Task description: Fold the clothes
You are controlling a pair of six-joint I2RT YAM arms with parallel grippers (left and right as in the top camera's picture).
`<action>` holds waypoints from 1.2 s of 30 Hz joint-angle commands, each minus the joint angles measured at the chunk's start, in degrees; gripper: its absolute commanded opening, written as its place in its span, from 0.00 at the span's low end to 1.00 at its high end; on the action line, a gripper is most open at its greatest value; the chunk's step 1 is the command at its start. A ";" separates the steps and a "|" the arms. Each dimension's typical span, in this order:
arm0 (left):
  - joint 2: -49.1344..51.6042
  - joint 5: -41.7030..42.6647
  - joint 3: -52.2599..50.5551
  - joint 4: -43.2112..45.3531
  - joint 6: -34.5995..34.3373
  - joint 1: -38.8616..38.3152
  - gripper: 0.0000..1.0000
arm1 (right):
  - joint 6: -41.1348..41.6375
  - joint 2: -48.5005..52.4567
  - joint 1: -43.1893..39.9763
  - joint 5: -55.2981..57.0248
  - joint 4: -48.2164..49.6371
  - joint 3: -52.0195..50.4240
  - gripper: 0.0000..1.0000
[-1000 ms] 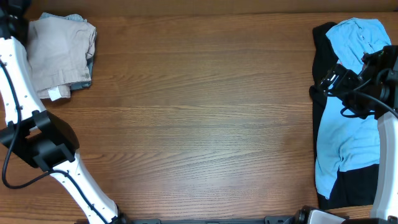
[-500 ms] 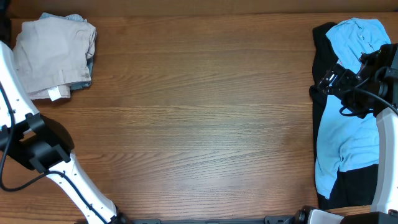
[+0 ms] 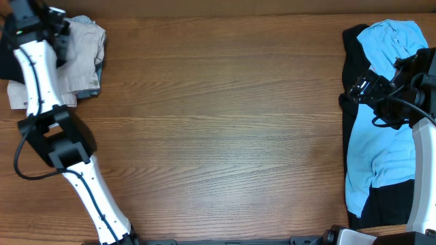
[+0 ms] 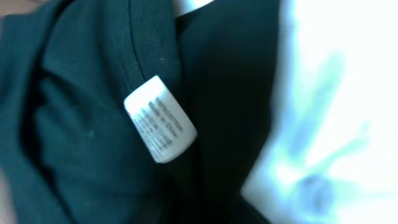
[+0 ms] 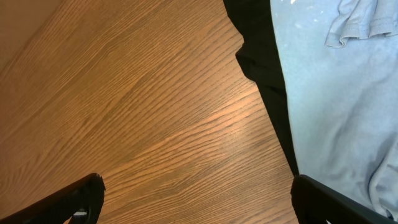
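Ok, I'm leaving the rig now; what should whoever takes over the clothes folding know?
Left claw: at the far left corner over the folded beige garment pile; open or shut can't be told. Its camera shows black fabric with a small white label, close up.
Right claw: open, empty, above the wooden table beside the right-hand clothes.
Light blue shirt lies crumpled on a black garment at the right edge.
Done: beige pile looks folded. Left: blue shirt, black pieces.

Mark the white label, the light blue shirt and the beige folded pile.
white label (image 4: 160,118): left wrist view, middle of its printed face.
light blue shirt (image 3: 378,153): overhead view, its broad middle panel.
beige folded pile (image 3: 83,58): overhead view, its top layer, right half.
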 commanded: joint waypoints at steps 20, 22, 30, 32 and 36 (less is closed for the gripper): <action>-17.86 12.07 3.65 -23.45 -42.58 -23.08 1.00 | -10.95 -6.05 -0.07 0.57 -5.86 10.51 1.00; -19.47 12.46 3.65 -23.56 -44.22 -25.73 1.00 | -10.97 -7.85 -0.07 0.59 -6.91 11.61 1.00; -20.02 12.46 3.32 -23.63 -44.41 -34.01 1.00 | -11.98 -19.10 -0.07 0.55 -8.85 12.55 1.00; -19.63 13.09 3.30 -23.58 -44.44 -36.96 1.00 | -14.03 -24.96 -0.07 0.57 -9.25 12.55 1.00; -19.63 13.07 3.30 -23.34 -44.44 -39.01 1.00 | -14.14 -28.70 -0.07 0.57 -9.35 12.52 1.00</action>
